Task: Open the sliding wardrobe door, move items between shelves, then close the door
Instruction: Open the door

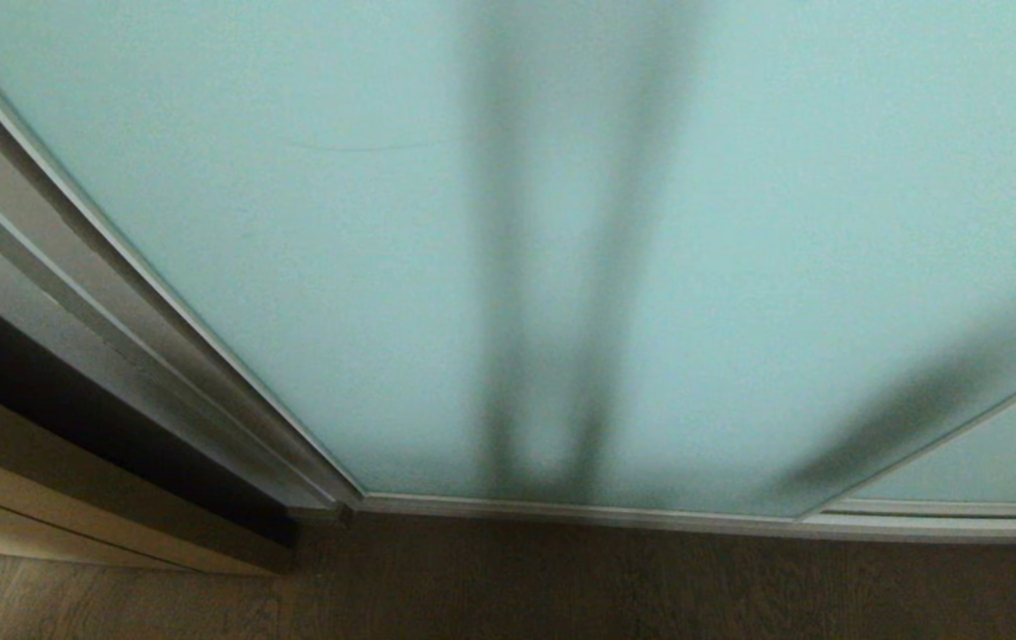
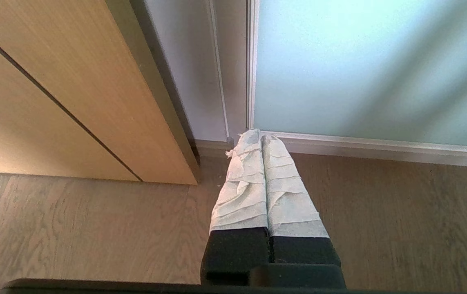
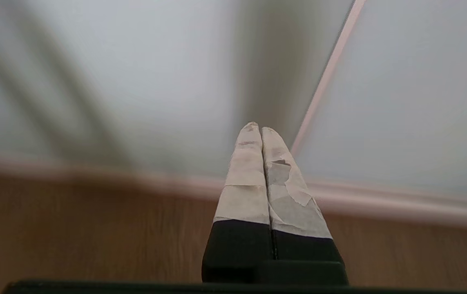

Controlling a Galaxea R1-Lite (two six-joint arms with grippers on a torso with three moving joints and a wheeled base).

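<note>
The left gripper (image 2: 261,136) has its two tape-wrapped fingers (image 2: 243,192) pressed together with nothing between them, their tips pointing at the lower corner where the sliding wardrobe door (image 2: 364,69) meets the wooden floor (image 2: 86,228). The right gripper (image 3: 260,130) is likewise closed on nothing, its taped fingers (image 3: 245,183) flat against each other and aimed at the foot of the frosted glass, just beside a thin frame strip (image 3: 327,77) that divides one pane from the next. Neither gripper touches the door. In the head view the sliding wardrobe door (image 1: 312,222) fills most of the scene as an upright pale aqua panel, its long axis running up from the floor; its silver bottom rail (image 1: 579,511) lies level along the floorboards, and its side frame (image 1: 161,293) rises at the robot's left. A second pane (image 1: 988,462) shows at the lower right. Left of the door stands a light wood cabinet (image 2: 53,102), set on the floor near the door's corner.
</note>
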